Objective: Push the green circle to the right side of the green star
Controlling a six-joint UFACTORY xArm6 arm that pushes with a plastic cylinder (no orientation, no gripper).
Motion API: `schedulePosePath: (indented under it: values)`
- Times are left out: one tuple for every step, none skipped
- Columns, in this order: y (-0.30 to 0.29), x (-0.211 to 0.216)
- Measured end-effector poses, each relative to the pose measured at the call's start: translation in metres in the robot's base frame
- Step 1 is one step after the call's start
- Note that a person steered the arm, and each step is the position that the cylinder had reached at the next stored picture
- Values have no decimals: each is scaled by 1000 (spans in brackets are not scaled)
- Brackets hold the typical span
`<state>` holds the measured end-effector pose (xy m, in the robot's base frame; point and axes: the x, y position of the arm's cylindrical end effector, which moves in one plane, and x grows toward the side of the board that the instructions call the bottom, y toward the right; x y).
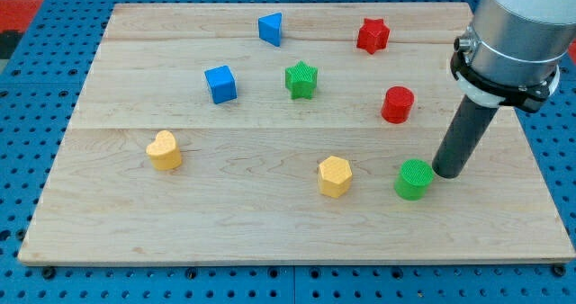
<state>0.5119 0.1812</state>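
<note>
My arm comes down from the view's top right, with a fat grey part and a black ring. Below it the dark rod leans a little, and my tip [447,173] rests low down.

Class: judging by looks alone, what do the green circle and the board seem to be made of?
Green circle: probably plastic, matte; its top shows fine ridges, perhaps from 3D printing. Board: light wood, smooth and unpainted, with visible grain and plank seams.

Wooden board [270,241] carries green circle [414,179], green star [301,79], red star [373,35], red cylinder [397,104], blue triangle [270,28], blue cube [220,84], yellow heart [164,150], yellow hexagon [334,176].
</note>
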Motion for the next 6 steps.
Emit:
schedulePosePath:
  values:
    - [-25,-5]
    - [-30,-3]
    - [-15,33]
    - [-73,52]
    - [-64,-16]
    - [-100,-55]
